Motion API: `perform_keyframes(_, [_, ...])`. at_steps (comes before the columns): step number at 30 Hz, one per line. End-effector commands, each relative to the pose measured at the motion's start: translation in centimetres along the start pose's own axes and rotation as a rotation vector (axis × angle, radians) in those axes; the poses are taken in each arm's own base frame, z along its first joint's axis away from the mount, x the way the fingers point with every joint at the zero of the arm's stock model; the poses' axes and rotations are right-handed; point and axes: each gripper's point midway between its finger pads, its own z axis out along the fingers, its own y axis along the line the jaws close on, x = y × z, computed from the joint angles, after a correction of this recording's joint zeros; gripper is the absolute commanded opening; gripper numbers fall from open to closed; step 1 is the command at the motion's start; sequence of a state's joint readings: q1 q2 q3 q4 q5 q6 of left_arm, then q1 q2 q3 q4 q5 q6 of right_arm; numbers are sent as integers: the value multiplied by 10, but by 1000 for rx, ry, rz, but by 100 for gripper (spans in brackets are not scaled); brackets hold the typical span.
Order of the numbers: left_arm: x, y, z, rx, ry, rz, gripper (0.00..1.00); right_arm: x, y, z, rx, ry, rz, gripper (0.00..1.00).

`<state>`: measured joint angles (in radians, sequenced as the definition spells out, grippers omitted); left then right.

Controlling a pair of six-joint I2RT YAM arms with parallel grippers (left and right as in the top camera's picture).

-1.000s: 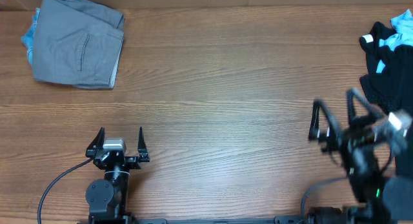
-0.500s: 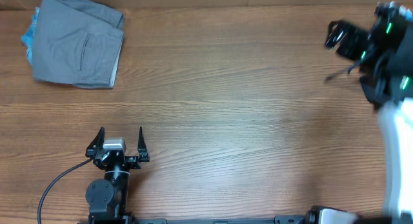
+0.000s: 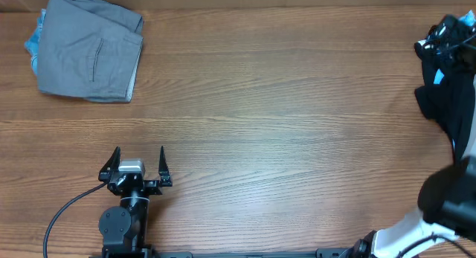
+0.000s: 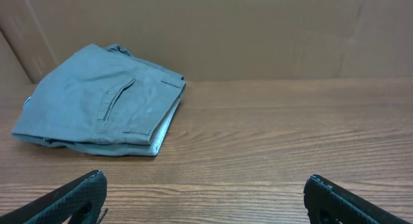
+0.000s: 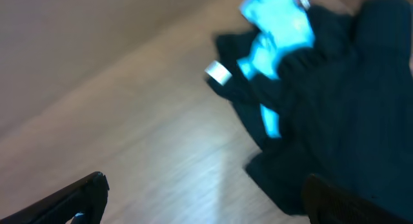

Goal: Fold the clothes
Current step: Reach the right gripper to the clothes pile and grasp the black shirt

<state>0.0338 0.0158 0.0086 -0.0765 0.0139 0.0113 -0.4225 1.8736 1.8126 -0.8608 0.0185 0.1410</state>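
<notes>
Brown wood-grain table (image 3: 260, 102) fills the overhead view, with folded grey trousers (image 3: 89, 53) lying at its far left corner and a heap of black clothes (image 3: 445, 102) with a bit of light blue cloth (image 3: 465, 21) at the far right edge. The left gripper (image 3: 139, 160) sits at the near edge with its fingers apart, exactly where it was a second ago. The right arm (image 3: 446, 206) has swung from the near right side up along the right edge, and its front end now merges with the dark heap, so its fingers cannot be made out from above. From the left wrist, both black fingertips stand wide apart low in the frame, nothing between them, and the trousers lie ahead to the left against a cardboard wall (image 4: 258, 30). From the right wrist, blurred, the right gripper (image 5: 206, 198) is spread wide and holds nothing; the black clothes lie just ahead on the right, with the blue cloth and a small white tag (image 5: 219, 73).
</notes>
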Motion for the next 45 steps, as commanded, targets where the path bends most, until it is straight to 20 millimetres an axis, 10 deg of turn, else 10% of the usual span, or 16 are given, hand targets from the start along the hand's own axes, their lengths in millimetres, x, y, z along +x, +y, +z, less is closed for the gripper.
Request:
perform_keyframes(1, [1,2,0,-11,1,19,100,9,-24,39,82,50,36,100])
perform_keyframes(13, [1,2,0,-11,1,19,100,69,-70,128,267,216,87,100])
perform_keyframes(31, [1,2,0,-11,1,19,100,111,-85,166,336,309,124,100])
perform_keyframes(37, [1,2,0,-11,1,19,100,112,-85,165,332,314,124,49])
perform_keyframes(45, [1,2,0,-11,1,19,100,101,-77,158,300,311,141,13])
